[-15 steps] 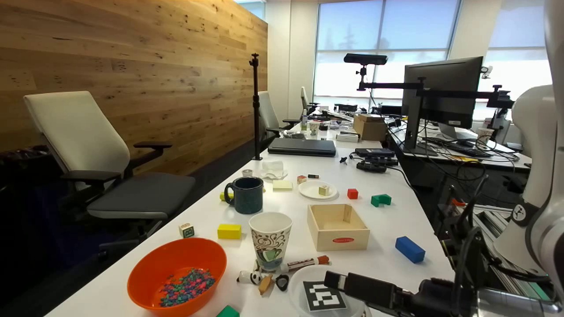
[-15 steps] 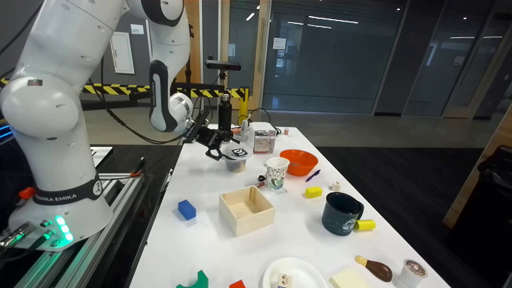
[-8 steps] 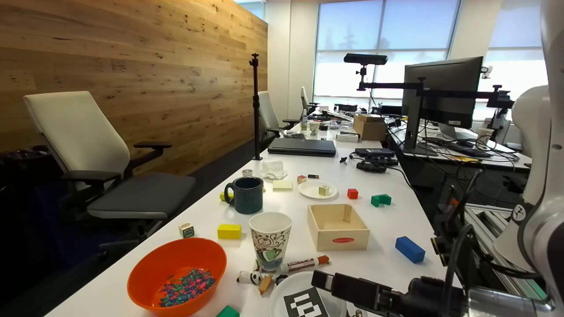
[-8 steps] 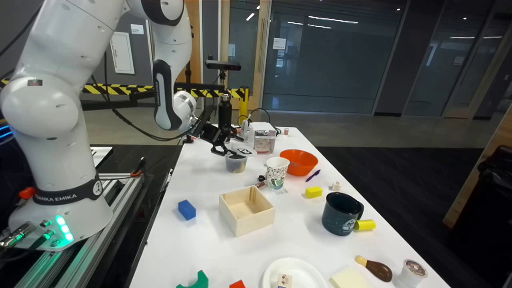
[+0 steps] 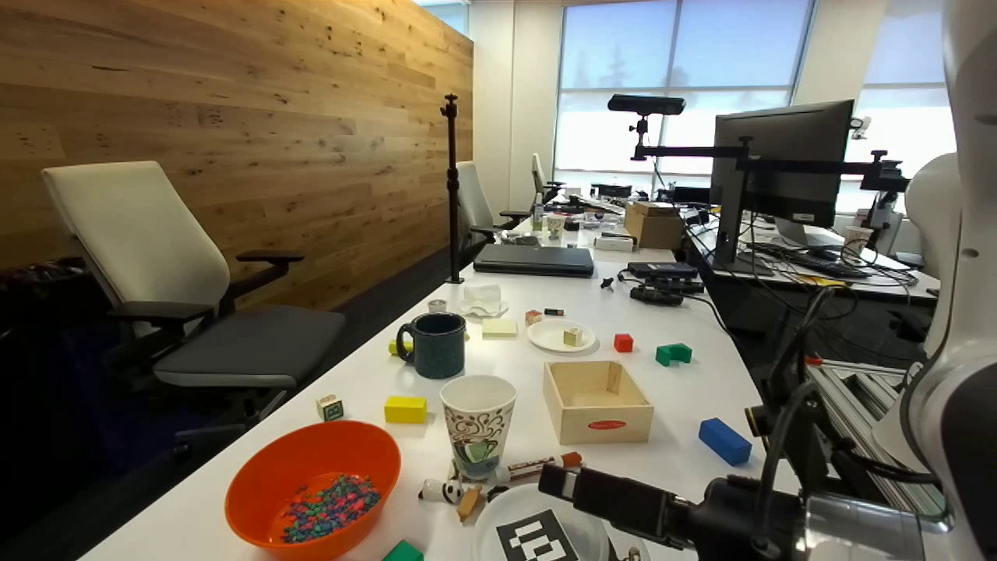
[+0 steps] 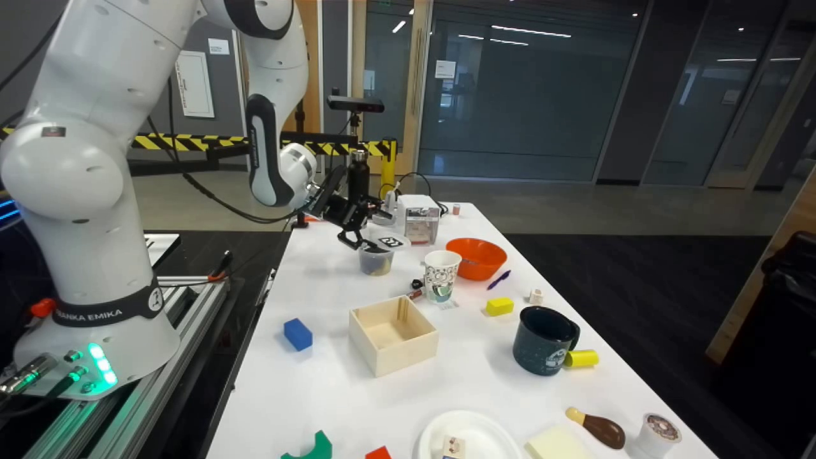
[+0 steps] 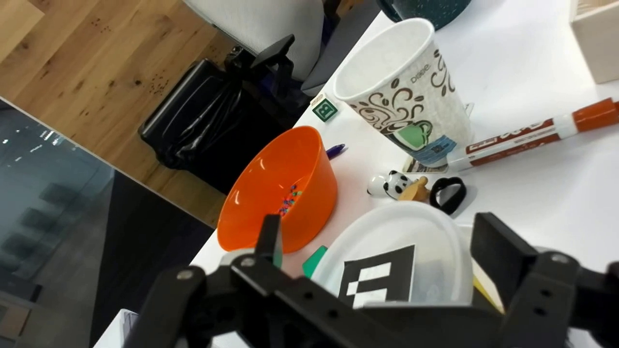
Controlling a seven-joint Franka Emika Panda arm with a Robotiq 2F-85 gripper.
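My gripper (image 7: pixel 377 222) stands open, its fingers (image 7: pixel 498 256) on either side of a translucent round lid (image 7: pixel 437 275) with a black-and-white square tag (image 7: pixel 377 273). In the wrist view a gap shows between the lid and the left finger only. In an exterior view the lid (image 6: pixel 391 242) sits off-centre over a clear tub (image 6: pixel 375 262), jutting out on the side away from the robot base. The gripper (image 6: pixel 377 233) is right above the tub, its lower finger close to the tub's rim. Something yellowish shows inside the tub. Whether a finger touches the lid I cannot tell.
An orange bowl (image 7: pixel 275 188) with coloured pebbles, a paper cup (image 7: pixel 406 92), a red marker (image 7: pixel 537 133), a panda figure (image 7: pixel 391 184) and a black ring (image 7: pixel 448 195) stand nearby. Farther off are a wooden box (image 5: pixel 600 425), a blue block (image 5: pixel 724 442) and a mug (image 5: pixel 438 347).
The gripper has moved away from the robot base, and the lid has shifted the same way, off-centre from the tub. The tub itself has stayed about where it was.
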